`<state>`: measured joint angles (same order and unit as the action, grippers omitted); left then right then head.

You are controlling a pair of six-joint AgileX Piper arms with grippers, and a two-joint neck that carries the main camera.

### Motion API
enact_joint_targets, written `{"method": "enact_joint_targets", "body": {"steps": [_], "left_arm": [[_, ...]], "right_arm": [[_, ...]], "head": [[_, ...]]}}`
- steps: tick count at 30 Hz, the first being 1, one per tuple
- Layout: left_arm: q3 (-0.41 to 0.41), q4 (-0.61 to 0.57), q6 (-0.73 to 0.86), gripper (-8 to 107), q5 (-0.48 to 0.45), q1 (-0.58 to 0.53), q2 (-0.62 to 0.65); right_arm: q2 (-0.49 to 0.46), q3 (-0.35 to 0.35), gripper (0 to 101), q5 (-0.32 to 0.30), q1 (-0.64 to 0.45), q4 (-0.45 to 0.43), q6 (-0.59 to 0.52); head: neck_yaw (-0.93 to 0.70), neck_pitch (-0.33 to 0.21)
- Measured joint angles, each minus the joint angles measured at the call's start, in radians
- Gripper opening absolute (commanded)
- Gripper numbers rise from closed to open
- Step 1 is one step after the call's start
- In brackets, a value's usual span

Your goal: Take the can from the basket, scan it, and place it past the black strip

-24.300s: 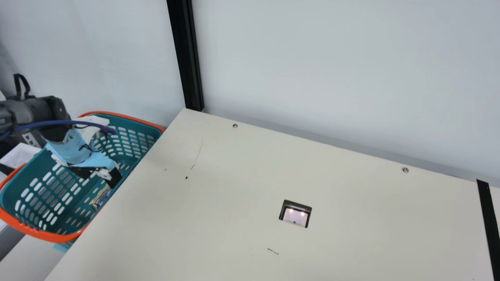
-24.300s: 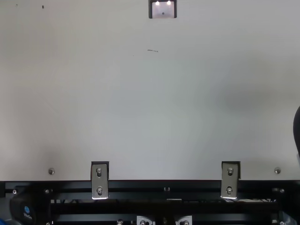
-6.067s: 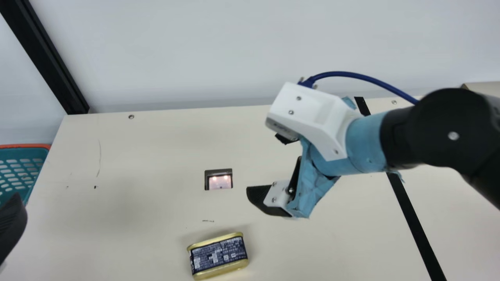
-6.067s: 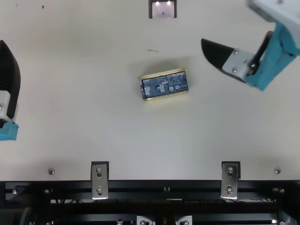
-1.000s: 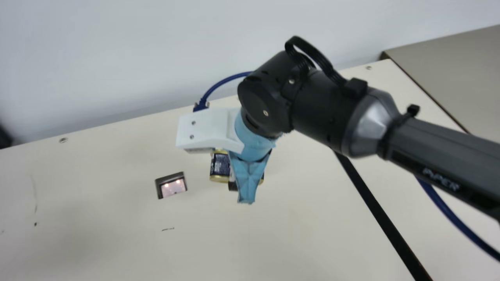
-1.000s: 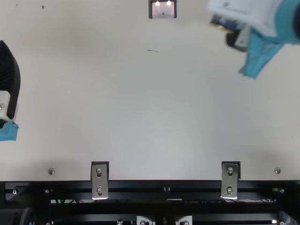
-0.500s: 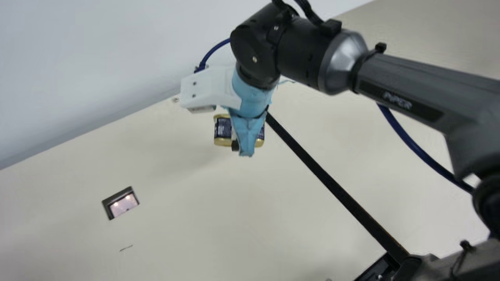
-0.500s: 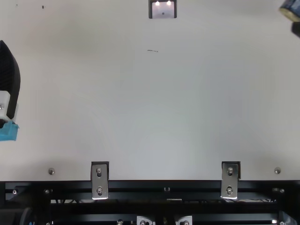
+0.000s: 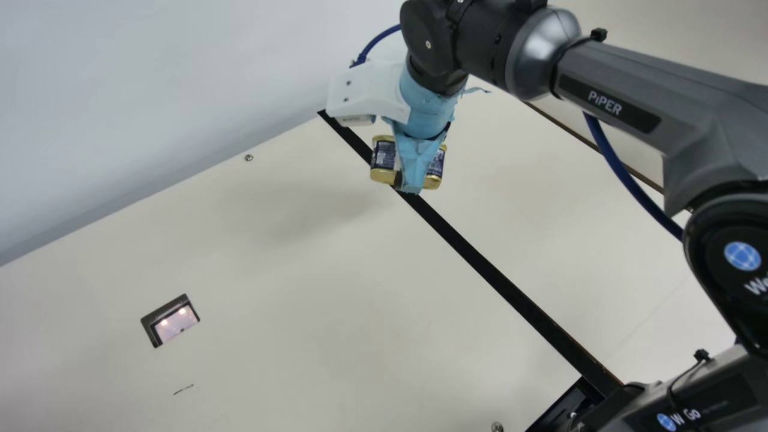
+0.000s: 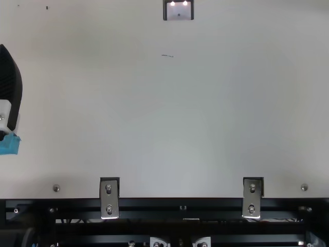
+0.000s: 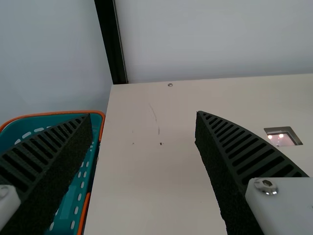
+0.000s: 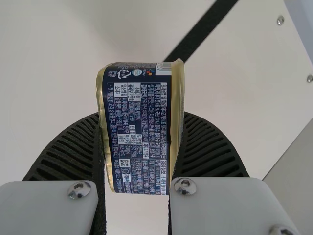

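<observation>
**The right gripper (image 9: 408, 183) is gripping the can (image 9: 384, 157) in line with the strip (image 9: 510, 285)**

In the right wrist view, the can is sitting between the fingers (image 12: 210, 152), which are pressing on it from opposite sides, one beside each gold rim. One end of the can is jutting past the fingertips; the other is lying between the fingers.

In the main view, the can is overlapping the strip. From the can, the strip is running towards ten o'clock one way and between four and five o'clock the other. The scanner (image 9: 147, 321) is lying well apart, at about eight o'clock, set into the tabletop (image 9: 336, 300). The right arm (image 9: 660, 96) is stretching off towards three o'clock.

The dark blue label (image 12: 139, 137) is carrying dense, pale, small print and several boxed blocks. A barcode (image 12: 165, 67) is showing at one corner, with a recycling mark and a round emblem near it. White print is showing on the right arm too, and a blue round badge (image 9: 742, 256) is marking one joint.

In the top view, the left gripper (image 10: 9, 87) is hanging at the nine o'clock edge. In the left wrist view, its fingers (image 11: 244, 152) are standing wide apart, and the basket (image 11: 54, 113) is sitting just beside the tabletop.
</observation>
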<state>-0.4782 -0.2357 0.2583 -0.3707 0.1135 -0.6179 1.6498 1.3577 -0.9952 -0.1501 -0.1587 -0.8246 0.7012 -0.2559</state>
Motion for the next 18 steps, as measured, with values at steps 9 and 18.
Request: {"method": "enact_joint_targets", "body": {"steps": [9, 18], "left_arm": [[0.000, 0.000, 0.000, 90, 0.000, 0.000, 0.000], [0.000, 0.000, 0.000, 90, 0.000, 0.000, 0.000]], "right_arm": [[0.093, 0.064, 0, 0.013, -0.089, -0.012, -0.024], [0.194, 0.128, 0, 0.016, -0.165, -0.045, -0.043]], "head": [[0.000, 0.000], [0.000, 0.000]]}}
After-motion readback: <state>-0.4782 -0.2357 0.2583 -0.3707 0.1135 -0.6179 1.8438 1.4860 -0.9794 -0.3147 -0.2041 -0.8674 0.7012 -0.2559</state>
